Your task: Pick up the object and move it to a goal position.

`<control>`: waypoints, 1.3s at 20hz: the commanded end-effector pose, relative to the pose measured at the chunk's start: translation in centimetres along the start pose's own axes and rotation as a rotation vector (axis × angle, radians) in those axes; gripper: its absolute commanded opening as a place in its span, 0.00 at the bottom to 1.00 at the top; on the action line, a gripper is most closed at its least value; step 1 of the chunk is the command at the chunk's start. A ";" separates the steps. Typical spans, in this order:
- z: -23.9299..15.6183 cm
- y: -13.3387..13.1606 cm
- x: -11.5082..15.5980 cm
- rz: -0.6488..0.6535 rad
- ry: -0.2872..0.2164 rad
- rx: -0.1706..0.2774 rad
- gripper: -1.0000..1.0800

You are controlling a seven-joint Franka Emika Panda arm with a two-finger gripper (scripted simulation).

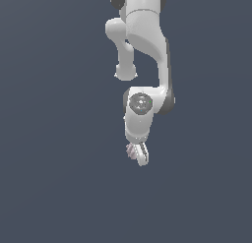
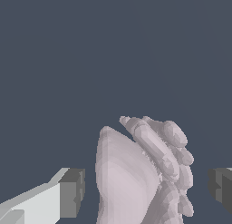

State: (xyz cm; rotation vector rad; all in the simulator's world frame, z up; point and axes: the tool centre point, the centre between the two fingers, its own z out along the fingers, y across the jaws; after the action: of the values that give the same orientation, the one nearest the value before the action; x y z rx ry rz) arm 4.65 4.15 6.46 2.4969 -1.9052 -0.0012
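The object (image 2: 136,173) is a pale pinkish-grey lump with a smooth side and a ridged, bumpy side. In the wrist view it sits between my two dark finger pads (image 2: 72,191), with a narrow gap showing on each side of it. My gripper (image 2: 147,191) is open around it, neither pad touching. In the exterior view the white arm reaches down over the dark floor, and the object (image 1: 131,150) peeks out beside the gripper (image 1: 138,155). A finger shows below the arm's wrist there.
A flat dark blue-grey floor (image 1: 49,188) fills both views. The arm's white links (image 1: 145,35) stand at the top centre of the exterior view. No goal marker shows.
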 end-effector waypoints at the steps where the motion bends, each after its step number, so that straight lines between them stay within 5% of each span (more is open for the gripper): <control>1: 0.9 0.0 0.0 0.001 0.000 0.001 0.96; 5: 1.1 -0.1 0.0 0.001 0.000 0.001 0.96; 6: 1.1 -0.1 0.0 0.001 0.000 0.001 0.00; 26: -1.4 0.7 0.9 0.001 0.000 0.001 0.00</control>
State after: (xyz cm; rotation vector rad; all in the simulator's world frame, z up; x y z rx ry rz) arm 4.32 3.38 7.14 2.4969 -1.9057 -0.0022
